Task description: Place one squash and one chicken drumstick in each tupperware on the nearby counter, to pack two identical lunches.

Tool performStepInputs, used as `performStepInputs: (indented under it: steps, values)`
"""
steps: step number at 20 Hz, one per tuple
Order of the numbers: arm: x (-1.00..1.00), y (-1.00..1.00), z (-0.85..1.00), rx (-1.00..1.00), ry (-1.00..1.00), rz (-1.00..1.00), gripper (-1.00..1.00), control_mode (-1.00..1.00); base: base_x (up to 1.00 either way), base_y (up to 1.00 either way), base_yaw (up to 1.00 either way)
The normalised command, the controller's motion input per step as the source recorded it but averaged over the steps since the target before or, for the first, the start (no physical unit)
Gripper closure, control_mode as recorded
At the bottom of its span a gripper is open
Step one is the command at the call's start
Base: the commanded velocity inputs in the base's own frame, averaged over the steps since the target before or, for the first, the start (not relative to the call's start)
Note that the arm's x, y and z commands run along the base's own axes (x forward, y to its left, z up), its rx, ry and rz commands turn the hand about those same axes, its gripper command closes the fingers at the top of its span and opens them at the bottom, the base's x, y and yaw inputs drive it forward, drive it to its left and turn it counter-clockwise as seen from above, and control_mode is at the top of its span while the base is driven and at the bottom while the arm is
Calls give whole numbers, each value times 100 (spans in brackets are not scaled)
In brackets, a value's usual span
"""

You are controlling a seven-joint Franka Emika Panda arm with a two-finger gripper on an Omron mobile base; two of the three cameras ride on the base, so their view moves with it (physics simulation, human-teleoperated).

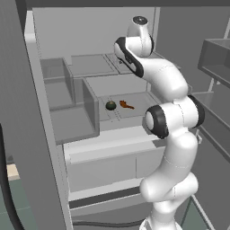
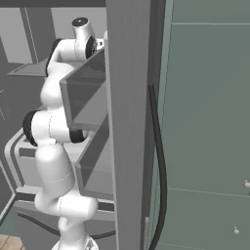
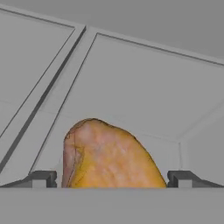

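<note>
Hand view: a plump golden-orange drumstick (image 3: 107,155) is seen between the two fingertips (image 3: 41,178), which stand spread wide, one on each side, neither touching it. The gripper (image 3: 112,179) is therefore open and empty, with the drumstick centred in the gap and just ahead of the jaws. Its rounded end rises toward the top of this view; the long axis appears to run roughly along the direction of approach, though the lower part is cut off, so this cannot be fixed. It rests on a pale grey shelf (image 3: 131,87) inside an open fridge.

From the left base view, a dark-green squash (image 1: 110,105) and a thinner reddish drumstick (image 1: 126,105) are seen lying near each other on a lower fridge shelf (image 1: 134,112), toward its middle. The arm is bent up and into the upper part of the fridge.

As judged, the first pick is in hand: closing across the drumstick's width is what the next move calls for, since the meat already lies between the jaws.
</note>
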Motion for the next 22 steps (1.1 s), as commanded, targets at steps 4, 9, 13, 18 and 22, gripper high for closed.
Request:
performStepInputs:
  steps: [4, 9, 13, 18, 22]
  values:
    - [-13, 0, -48, -7, -2, 1, -100, -100, 0, 0, 0]
    - [-24, 0, -36, -1, -9, 0, -100, -100, 0, 0, 0]
    - [-25, 0, -4, 0, -6, 0, -100, -100, 0, 0, 0]
    - [-9, 0, -6, 0, 0, 0, 100, -100, 0, 0, 0]
    - [0, 0, -10, 0, 0, 0, 100, -100, 0, 0, 0]
